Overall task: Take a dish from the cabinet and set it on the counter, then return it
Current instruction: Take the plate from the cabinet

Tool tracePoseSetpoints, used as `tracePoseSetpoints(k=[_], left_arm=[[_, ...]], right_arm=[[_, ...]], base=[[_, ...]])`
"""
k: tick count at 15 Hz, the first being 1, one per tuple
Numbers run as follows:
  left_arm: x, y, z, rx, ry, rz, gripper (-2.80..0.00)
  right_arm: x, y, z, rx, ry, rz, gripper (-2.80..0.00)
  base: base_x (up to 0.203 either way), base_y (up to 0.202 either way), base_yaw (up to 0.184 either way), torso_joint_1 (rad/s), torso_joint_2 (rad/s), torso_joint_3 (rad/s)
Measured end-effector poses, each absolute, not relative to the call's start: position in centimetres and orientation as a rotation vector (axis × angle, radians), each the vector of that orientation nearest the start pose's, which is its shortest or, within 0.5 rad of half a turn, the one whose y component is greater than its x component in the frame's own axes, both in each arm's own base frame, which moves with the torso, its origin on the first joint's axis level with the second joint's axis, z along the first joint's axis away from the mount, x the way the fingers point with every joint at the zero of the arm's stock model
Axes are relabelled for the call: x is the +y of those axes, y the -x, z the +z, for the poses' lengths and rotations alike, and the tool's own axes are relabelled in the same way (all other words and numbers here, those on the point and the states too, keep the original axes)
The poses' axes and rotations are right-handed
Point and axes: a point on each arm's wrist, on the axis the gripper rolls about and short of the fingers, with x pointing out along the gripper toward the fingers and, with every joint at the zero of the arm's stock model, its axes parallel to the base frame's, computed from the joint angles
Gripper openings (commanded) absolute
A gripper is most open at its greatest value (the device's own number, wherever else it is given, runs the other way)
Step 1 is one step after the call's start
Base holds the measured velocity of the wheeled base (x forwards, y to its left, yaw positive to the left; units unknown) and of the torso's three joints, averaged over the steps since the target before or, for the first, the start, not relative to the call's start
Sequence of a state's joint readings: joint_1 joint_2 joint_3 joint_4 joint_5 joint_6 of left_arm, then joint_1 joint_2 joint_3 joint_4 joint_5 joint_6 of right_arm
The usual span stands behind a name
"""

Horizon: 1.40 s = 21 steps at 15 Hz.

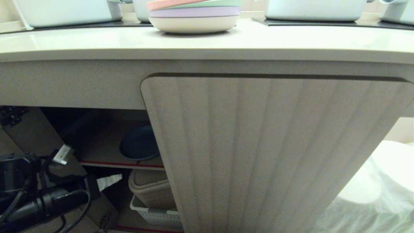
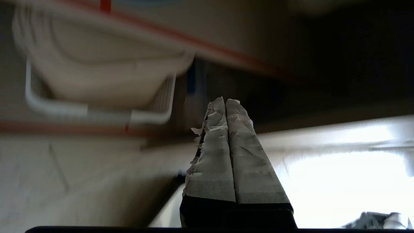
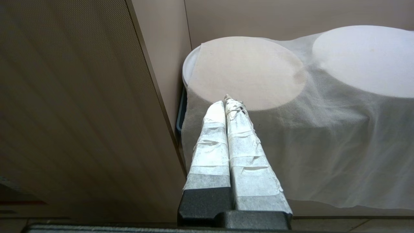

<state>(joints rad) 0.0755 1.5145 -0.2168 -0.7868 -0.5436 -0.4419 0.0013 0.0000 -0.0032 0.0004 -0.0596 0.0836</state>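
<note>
Your dish (image 1: 139, 143) lies flat on the red-edged shelf (image 1: 123, 164) inside the open cabinet (image 1: 275, 155), lower left of the head frame, below the bench (image 1: 291, 42). Your left gripper (image 2: 225, 101), fingers pressed together and empty, sits bottom left by the opening. Your right gripper (image 3: 228, 99) is likewise pressed together, beside the ribbed door.

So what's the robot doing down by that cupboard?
It is crouched in front of the cabinet, whose left side stands open. The blue dish sits on the inner shelf, with nothing holding it. The left end effector is shut and empty, low by the opening near a white basket. The right end effector is shut too, parked by a cloth-covered stand. A stack of pastel plates rests on the counter above.
</note>
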Motion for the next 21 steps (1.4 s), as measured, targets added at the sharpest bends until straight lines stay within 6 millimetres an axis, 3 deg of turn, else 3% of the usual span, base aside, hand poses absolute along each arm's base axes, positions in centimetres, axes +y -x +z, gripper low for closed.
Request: tracePoseSetpoints(k=[4,11,21], left_arm=[[0.2,-20.7,9.8,0.543,0.607,-0.350,-2.80],[0.5,-21.8,8.0,0.595,0.610,-0.274,-2.80],[2.2,-24.3,8.1,0.473,0.597,-0.221,-2.80]], right_arm=[[-0.1,2.3,7.6,-0.006,-0.084,-0.058,-2.80],[-0.1,2.3,7.6,-0.005,-0.085,-0.058,-2.80],[-0.1,2.3,7.6,-0.005,-0.084,-0.059,-2.80]], base=[[0.000,0.000,0.000,0.000,0.00,0.000],[0.000,0.000,0.000,0.000,0.00,0.000],[0.000,0.000,0.000,0.000,0.00,0.000]])
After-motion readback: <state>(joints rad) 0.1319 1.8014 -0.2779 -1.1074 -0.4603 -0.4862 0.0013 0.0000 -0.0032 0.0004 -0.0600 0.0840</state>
